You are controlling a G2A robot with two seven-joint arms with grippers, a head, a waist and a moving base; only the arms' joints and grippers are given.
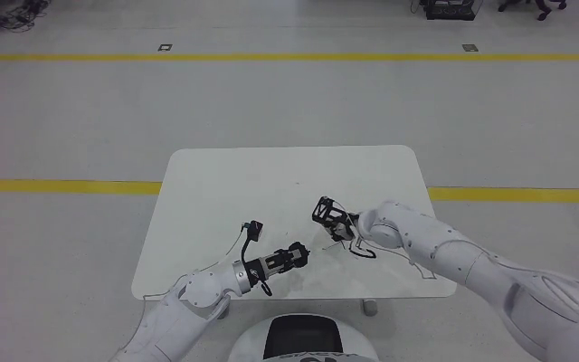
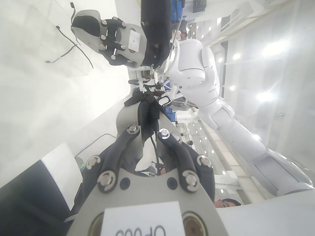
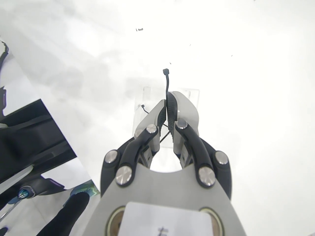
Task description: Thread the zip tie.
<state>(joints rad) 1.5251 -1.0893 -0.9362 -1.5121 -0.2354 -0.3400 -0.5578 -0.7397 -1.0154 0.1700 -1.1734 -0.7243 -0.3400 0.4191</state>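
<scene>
My right gripper is shut on a thin black zip tie. The tie's strap sticks out past the fingertips and ends in its small square head. Under this gripper stands a clear plastic box with another black zip tie inside. In the left wrist view the right gripper hangs over that clear box, which holds loose ties. My left gripper is shut, its dark pads pressed together, and is held in the air apart from the box. In the top view the left gripper and the right gripper face each other over the white table.
The table's front edge runs close below both arms. Its far half lies open. Small dark specks dot the surface beyond the box.
</scene>
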